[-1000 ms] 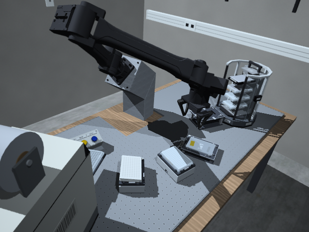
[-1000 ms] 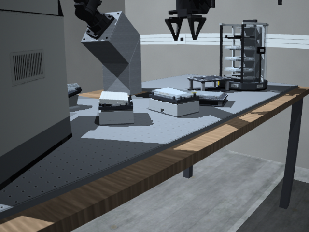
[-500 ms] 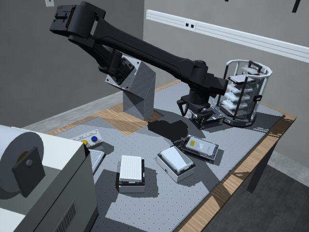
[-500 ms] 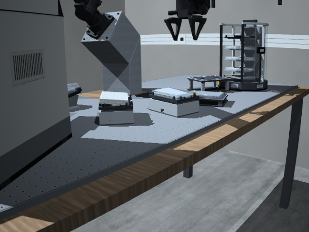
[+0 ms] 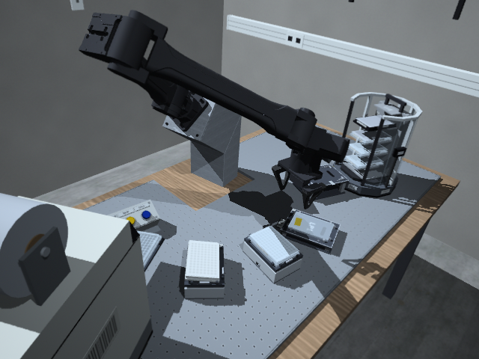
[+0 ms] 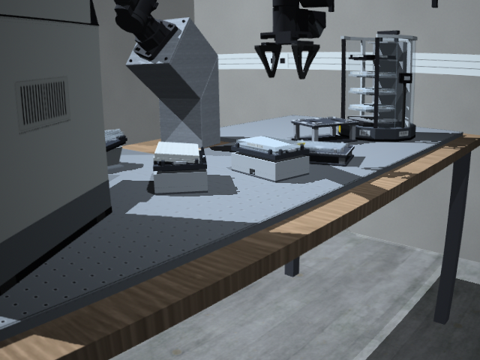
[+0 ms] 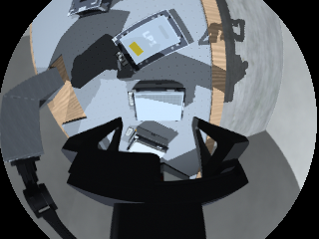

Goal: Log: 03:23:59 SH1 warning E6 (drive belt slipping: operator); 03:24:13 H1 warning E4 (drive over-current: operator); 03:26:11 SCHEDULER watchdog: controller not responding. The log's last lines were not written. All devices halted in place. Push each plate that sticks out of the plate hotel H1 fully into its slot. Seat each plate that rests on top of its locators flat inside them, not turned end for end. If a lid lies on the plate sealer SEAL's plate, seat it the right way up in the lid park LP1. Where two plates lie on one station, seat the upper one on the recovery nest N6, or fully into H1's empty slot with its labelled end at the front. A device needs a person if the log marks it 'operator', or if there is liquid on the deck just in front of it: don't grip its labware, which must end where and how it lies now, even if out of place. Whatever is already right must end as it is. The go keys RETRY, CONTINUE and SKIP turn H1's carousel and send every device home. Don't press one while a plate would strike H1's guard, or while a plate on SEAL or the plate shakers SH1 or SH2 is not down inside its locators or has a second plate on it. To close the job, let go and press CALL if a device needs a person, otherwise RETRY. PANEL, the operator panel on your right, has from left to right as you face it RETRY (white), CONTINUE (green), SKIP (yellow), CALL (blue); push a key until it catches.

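- Approach matters most: the gripper (image 6: 286, 76) hangs high over the deck with its fingers spread wide and nothing between them, near the raised nest (image 6: 325, 121); by my reading the next target is the plate (image 5: 272, 244) on the middle shaker (image 5: 270, 268), which the wrist view shows ahead between the fingers
- Before descending, check which shaker this is; its label cannot be read here, and if it is SH1 the plate must not be gripped
- Come straight down, fingers square across the plate's short width, so it lifts level; set it back flat inside the locators without turning it end for end
- Keep well away from the hotel (image 5: 371, 189) and its plates
- The plate is white with a fine grid of wells; it seems to sit askew on its dark frame, tipped up at one end; the plate (image 5: 202, 259) on the other shaker looks level
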Robot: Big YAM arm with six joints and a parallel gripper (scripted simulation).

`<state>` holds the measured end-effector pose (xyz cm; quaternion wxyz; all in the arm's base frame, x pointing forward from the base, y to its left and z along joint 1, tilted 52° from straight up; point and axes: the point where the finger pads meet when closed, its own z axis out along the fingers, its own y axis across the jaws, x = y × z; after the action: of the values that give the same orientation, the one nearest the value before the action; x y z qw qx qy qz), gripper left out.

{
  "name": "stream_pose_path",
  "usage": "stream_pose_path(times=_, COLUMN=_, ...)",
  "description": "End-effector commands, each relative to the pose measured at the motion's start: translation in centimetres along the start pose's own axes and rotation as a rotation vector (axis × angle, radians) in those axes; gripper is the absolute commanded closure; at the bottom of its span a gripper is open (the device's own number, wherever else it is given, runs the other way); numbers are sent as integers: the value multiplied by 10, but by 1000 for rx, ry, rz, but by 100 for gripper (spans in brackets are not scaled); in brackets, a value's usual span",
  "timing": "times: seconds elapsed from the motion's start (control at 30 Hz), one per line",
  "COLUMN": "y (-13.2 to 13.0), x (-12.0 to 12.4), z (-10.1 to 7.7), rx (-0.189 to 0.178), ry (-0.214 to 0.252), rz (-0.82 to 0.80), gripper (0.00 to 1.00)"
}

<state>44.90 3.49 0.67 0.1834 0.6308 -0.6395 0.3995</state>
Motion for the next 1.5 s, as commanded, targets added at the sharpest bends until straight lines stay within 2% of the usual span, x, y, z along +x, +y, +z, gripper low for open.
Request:
stream_pose_path(times=0.0, y=-2, x=-1, z=16, rx=-3, ry=4, rz=-12, gripper=0)
stream_pose_path(times=0.23, y=-2, x=-1, z=35, rx=-4, ry=4, rz=-13, gripper=0)
stream_pose_path(times=0.3, y=-2, x=-1, z=35, rx=-4, ry=4, rz=-13, gripper=0)
stream_pose_path(times=0.33, y=-7, x=-6, z=30, rx=15, ry=-3, rz=-17, gripper=0)
stream_pose_path(times=0.37, y=-2, x=-1, z=40, rx=-4, ry=3, rz=-12, gripper=0)
stream_pose_path(times=0.4, y=0, x=-1, z=43, rx=-7, ry=4, rz=-16, gripper=0)
stream_pose_path(times=0.67, y=0, x=-1, z=63, rx=-7, ry=1, rz=-15, gripper=0)
stream_pose_path(times=0.7, y=-10, x=-2, z=51, rx=19, ry=-5, rz=-3, gripper=0)
stream_pose_path(times=1.47, y=-10, x=-2, z=51, rx=19, ry=-5, rz=-3, gripper=0)
